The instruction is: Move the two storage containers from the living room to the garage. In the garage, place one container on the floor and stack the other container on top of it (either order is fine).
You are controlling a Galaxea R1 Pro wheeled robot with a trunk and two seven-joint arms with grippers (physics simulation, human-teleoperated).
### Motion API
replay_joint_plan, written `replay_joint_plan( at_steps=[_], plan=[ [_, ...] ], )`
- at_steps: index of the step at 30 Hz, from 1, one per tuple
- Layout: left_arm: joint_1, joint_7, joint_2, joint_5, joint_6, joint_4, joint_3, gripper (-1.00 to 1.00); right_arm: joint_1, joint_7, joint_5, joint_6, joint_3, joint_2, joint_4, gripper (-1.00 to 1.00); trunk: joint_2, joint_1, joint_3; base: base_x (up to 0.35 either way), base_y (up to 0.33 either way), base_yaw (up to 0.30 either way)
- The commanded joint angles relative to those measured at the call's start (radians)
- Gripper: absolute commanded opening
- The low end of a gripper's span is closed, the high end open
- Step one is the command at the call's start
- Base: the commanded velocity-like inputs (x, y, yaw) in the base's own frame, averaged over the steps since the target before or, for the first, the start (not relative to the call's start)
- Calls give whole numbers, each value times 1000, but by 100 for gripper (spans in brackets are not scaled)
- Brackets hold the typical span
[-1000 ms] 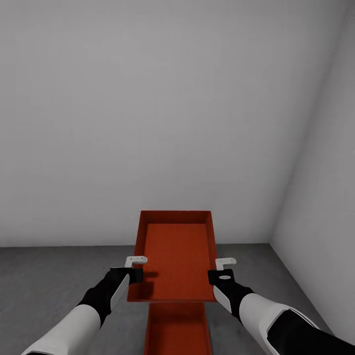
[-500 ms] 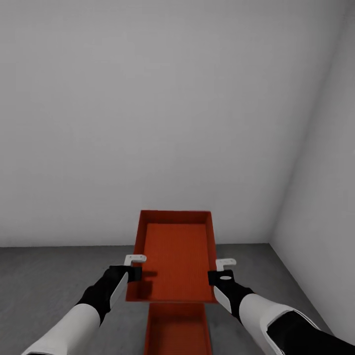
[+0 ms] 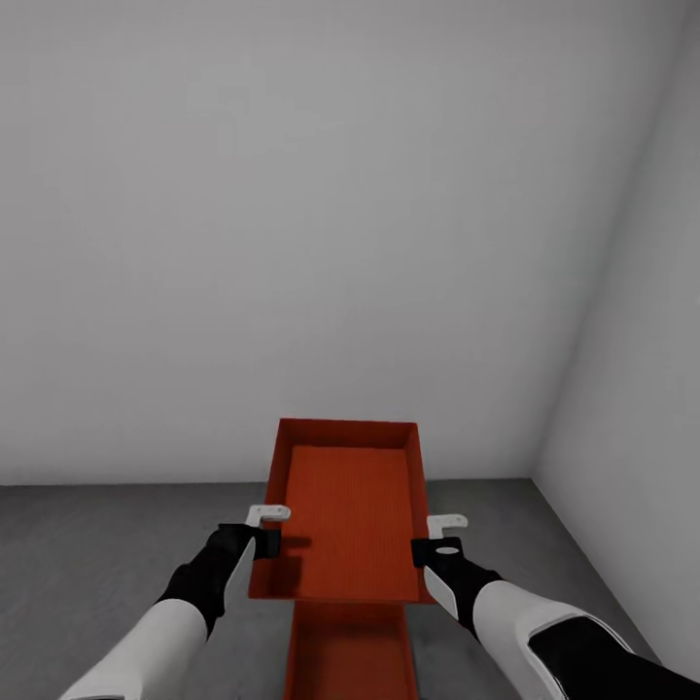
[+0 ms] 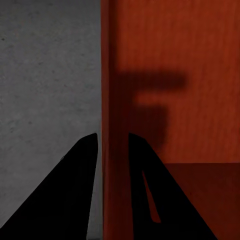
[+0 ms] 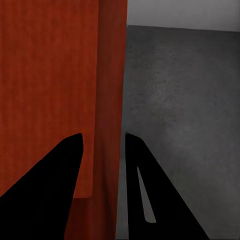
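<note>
I hold one red-orange storage container (image 3: 348,515) level in the air by its long side walls. My left gripper (image 3: 264,540) is shut on its left wall (image 4: 110,90), one finger inside and one outside. My right gripper (image 3: 429,549) is shut on its right wall (image 5: 111,75) in the same way. Directly below, the second storage container (image 3: 350,649) lies on the grey speckled concrete floor (image 3: 107,544), its far end hidden under the held one. The wrist views show my left gripper (image 4: 112,137) and right gripper (image 5: 103,136) straddling the thin walls.
A plain white wall (image 3: 292,243) rises just beyond the containers, and another white wall (image 3: 642,408) closes the right side, meeting it in a corner. Bare concrete floor (image 5: 185,110) stretches to the left and right of the containers.
The held container and both grippers have sunk slightly toward the container on the floor. The grip is unchanged.
</note>
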Motion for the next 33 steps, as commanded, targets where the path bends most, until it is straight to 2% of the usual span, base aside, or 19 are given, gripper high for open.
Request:
replay_joint_plan(
  at_steps=[1,8,9,33],
  plan=[
    [-1,2,5,-4,-2,-2,1,-100,-1,-8,-15,7,14,-6,2,-100,-2,0,-3,0,0,0],
    [-1,-23,-26,-110,-10,-1,97,-100,-1,1,52,8,-48,-10,2,-100,-2,0,-14,0,0,0],
    [-1,87,57,272,-63,-1,-202,-100,-1,-50,-316,8,361,-10,2,-100,-2,0,-16,0,0,0],
    [-1,88,57,273,-63,-1,-201,-100,-1,-51,-319,10,361,-11,2,-100,-2,0,-49,0,0,0]
  ],
)
